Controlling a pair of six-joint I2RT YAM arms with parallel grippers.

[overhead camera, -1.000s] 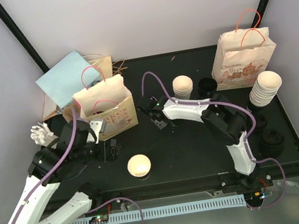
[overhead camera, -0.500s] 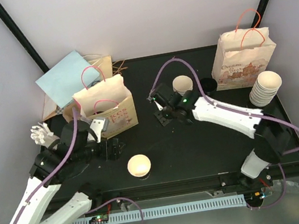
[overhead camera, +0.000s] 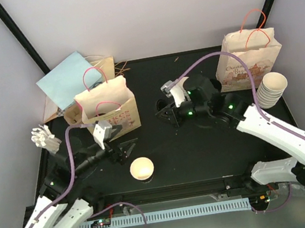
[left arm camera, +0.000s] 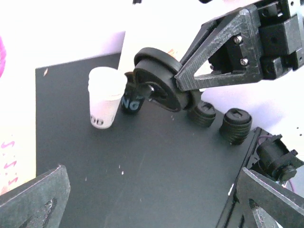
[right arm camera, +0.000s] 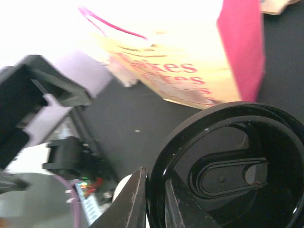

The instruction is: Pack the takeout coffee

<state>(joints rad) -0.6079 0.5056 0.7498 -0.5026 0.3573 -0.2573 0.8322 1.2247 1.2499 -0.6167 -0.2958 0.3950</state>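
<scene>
I see white shells and black joints on my left arm (overhead camera: 65, 219) and right arm (overhead camera: 279, 134), a purple cable (overhead camera: 70, 154) along each, and silver screws (left arm camera: 236, 40) in the black triangular fingers (left arm camera: 221, 52).

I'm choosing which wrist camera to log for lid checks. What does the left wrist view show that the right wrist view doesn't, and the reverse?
Left wrist only: the stack of white cups, two stacks of spare lids, and the left gripper with its jaws wide open. Right wrist only: the recessed face of the black lid up close. Both: the paper bag with red lettering, and that lid pinched at its rim by the right gripper.
</scene>
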